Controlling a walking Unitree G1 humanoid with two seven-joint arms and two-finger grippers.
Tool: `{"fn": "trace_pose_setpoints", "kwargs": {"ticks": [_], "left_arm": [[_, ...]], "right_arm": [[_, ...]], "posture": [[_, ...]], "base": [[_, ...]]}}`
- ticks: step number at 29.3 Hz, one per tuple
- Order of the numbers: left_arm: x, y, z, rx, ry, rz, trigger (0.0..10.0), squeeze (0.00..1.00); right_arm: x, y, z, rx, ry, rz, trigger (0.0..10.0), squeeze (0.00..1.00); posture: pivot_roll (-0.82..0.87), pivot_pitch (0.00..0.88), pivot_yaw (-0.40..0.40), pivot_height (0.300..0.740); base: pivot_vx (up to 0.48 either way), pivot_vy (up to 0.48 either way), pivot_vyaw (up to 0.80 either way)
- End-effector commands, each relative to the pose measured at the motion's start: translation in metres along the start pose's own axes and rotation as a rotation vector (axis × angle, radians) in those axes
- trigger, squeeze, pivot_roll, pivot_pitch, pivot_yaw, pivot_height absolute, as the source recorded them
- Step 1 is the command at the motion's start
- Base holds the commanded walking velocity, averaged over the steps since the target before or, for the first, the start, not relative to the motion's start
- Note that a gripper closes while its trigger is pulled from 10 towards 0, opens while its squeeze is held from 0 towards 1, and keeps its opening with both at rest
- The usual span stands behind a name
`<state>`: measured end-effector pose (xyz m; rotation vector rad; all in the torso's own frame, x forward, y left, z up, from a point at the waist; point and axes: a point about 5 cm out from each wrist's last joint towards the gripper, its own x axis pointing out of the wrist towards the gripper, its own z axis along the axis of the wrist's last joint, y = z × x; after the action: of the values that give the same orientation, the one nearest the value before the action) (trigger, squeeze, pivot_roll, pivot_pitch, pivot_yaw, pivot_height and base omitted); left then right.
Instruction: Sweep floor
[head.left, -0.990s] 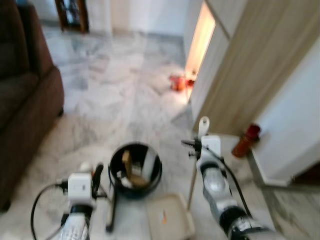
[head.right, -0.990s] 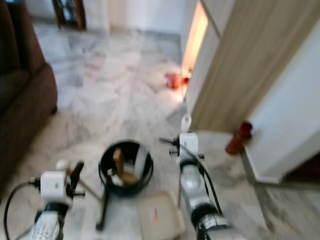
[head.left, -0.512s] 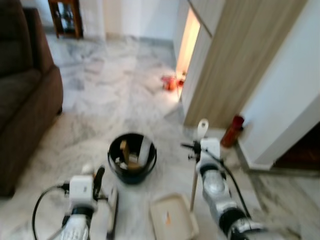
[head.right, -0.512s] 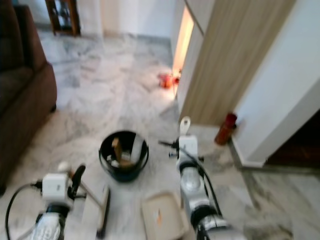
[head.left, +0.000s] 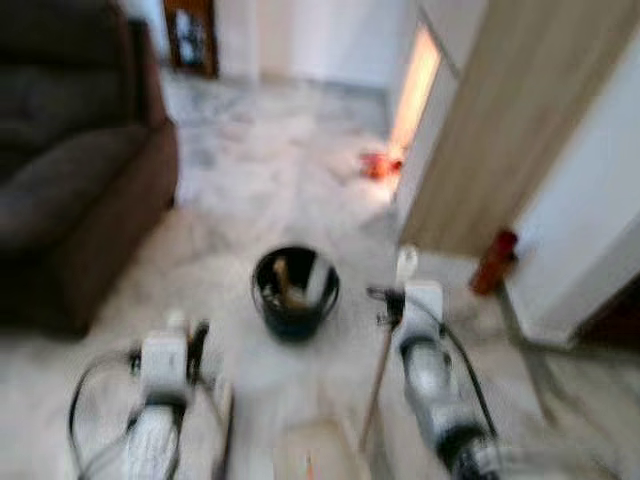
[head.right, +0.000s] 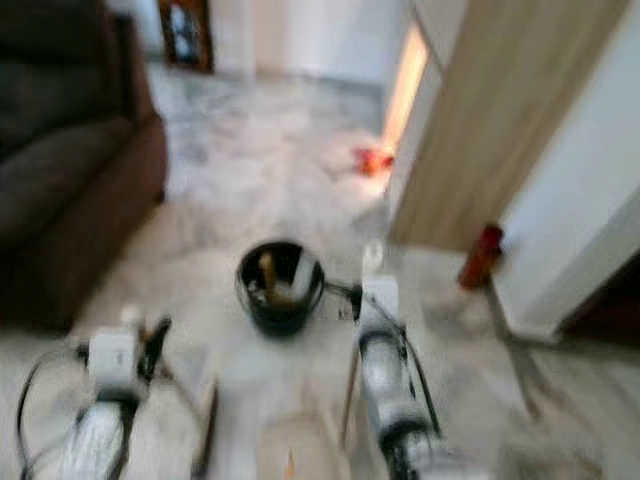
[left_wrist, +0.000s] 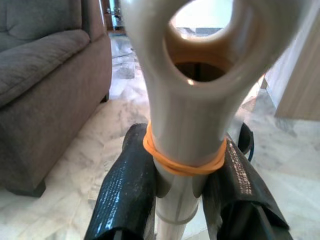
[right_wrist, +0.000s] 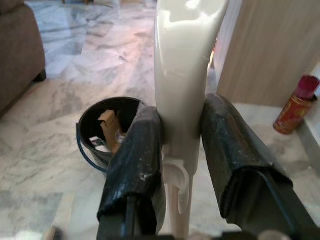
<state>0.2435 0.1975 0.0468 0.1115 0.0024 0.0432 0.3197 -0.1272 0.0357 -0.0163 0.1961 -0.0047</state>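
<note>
Gripping a cream handle with an orange rubber band around it, your left gripper (left_wrist: 182, 187) has both black fingers (left_wrist: 127, 192) pressed against the shaft, whose looped end with its hanging hole stands just past the fingertips. Your right gripper (right_wrist: 181, 165) is clamped the same way on a white handle (right_wrist: 185, 75), its flat top rising above the two pads. In the head views your left arm's tool, the broom (head.left: 222, 425), runs from the gripper down to the floor near the lower edge, its dark head low and its long axis close to upright, tilted slightly. The dustpan's stick (head.left: 375, 385) slants from your right gripper down and a little to your left, ending at the pale dustpan tray (head.left: 310, 460) at the bottom edge, between your two arms. Ahead of both grippers sits the black bin (head.left: 295, 290) with scraps inside, on the marble floor (head.left: 270, 150). Compared with half a second ago, the whole scene has swung: the brown sofa (head.left: 80, 170) takes up more of your left side, the bin sits farther up and to the right, and everything is more blurred, so your camera has moved. The red can (head.left: 495, 262) stands by the wooden panel (head.left: 500, 120) on your right.
</note>
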Motion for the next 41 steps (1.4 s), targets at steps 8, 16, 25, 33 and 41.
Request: {"fn": "trace_pose_setpoints", "kwargs": {"ticks": [8, 16, 25, 33, 41], "left_arm": [[0.015, -0.003, 0.011, -0.014, -0.042, 0.003, 10.0, 0.0], [0.02, 0.001, 0.013, -0.014, -0.058, 0.007, 10.0, 0.0], [0.021, 0.0, 0.013, -0.014, -0.054, 0.001, 10.0, 0.0], [0.025, -0.001, 0.015, 0.015, -0.064, 0.008, 10.0, 0.0], [0.027, -0.003, 0.015, 0.0, -0.068, 0.006, 10.0, 0.0]], "right_arm": [[0.004, -0.005, 0.008, 0.022, -0.026, -0.012, 10.0, 0.0], [0.004, -0.003, 0.008, 0.03, -0.024, -0.001, 10.0, 0.0], [0.004, -0.006, 0.007, 0.022, -0.021, -0.024, 10.0, 0.0], [0.004, -0.008, 0.007, 0.014, -0.021, -0.024, 10.0, 0.0], [0.004, -0.007, 0.007, 0.015, -0.023, -0.024, 10.0, 0.0]], "posture": [[0.05, 0.033, -0.128, 0.74], [0.06, 0.04, -0.125, 0.74], [0.05, 0.05, -0.121, 0.74], [0.04, 0.05, -0.123, 0.74], [0.04, 0.035, -0.114, 0.74]], "base": [[0.0, 0.0, -0.37], [0.0, 0.0, -0.8], [0.0, 0.0, -0.8], [0.0, -0.057, -0.8], [0.0, -0.285, -0.8]]}}
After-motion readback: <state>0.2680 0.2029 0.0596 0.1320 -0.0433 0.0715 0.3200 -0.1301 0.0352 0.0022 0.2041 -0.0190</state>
